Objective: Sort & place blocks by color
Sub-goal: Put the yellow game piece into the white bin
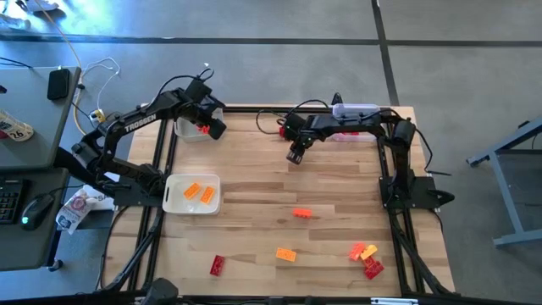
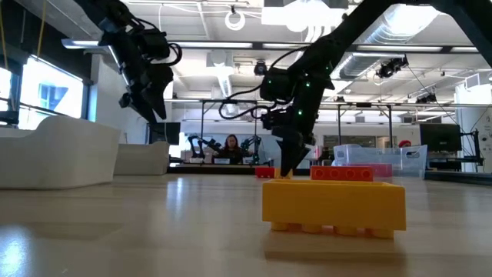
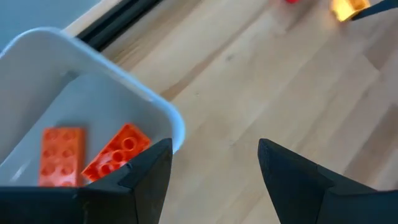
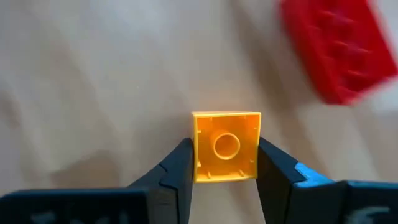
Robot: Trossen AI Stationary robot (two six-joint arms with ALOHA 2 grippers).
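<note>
My right gripper [image 1: 294, 156] hangs over the far middle of the table, fingers pointing down, shut on a small yellow block [image 4: 226, 146]. A red block [image 4: 339, 50] lies on the wood close by. My left gripper [image 3: 214, 149] is open above the table's far-left part, beside the rim of a white tray [image 3: 152, 109] that holds two orange-red blocks [image 3: 62, 155]. A second white tray [image 1: 174, 182] at the left edge holds orange blocks [image 1: 199, 192]. Loose blocks lie nearer: an orange one [image 1: 302, 213], a yellow-orange one [image 1: 286, 253], a red one [image 1: 218, 265] and a red and orange cluster [image 1: 366, 258]. My right gripper pinches the yellow block by two opposite side walls [image 4: 198, 149], one finger on each. The fingers come from above, pointing down. The block's hollow underside faces the wrist camera. It still sits on the wood.
A clear tray [image 1: 351, 131] with red blocks stands at the table's far right, next to the right arm's base. Black frame rails [image 1: 161, 161] run along the table's edges. Bare wood lies in the table's middle [image 1: 271, 182]. A person sits in the room far beyond the table [image 2: 231, 146].
</note>
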